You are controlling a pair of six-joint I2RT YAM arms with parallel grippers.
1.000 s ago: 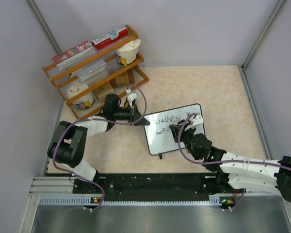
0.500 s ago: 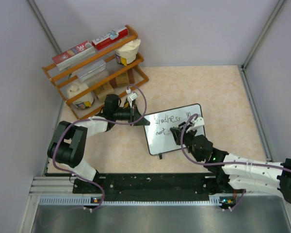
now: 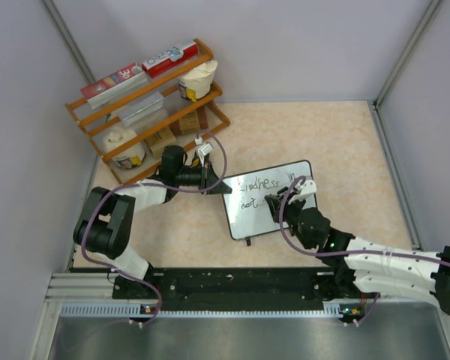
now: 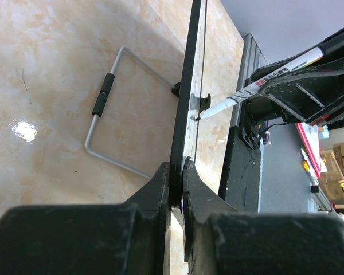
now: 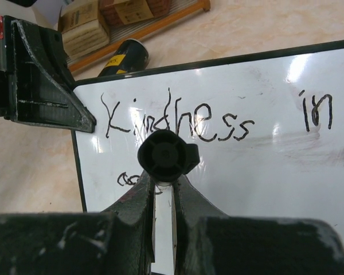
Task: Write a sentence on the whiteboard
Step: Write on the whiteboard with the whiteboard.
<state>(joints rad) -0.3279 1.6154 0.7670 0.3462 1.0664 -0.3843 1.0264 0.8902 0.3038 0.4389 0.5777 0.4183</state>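
Note:
The whiteboard [image 3: 274, 217] stands tilted in the middle of the table. My left gripper [image 3: 214, 184] is shut on its upper left edge; the left wrist view shows the frame [image 4: 186, 97] edge-on between the fingers. My right gripper [image 3: 272, 202] is shut on a marker [image 5: 163, 156] whose tip [image 4: 200, 116] touches the board. The sentence [image 5: 218, 117] reads "Kindness in" on the upper line. A second line [image 5: 126, 179] begins at lower left, mostly hidden behind the marker.
A wooden rack [image 3: 146, 105] with boxes, a bottle and a cup stands at the back left. The board's wire stand [image 4: 112, 112] lies on the table behind it. Grey walls enclose the table on three sides.
My right gripper has moved the marker rightward along the second line, and more letters show there. The left gripper and the board have not moved.

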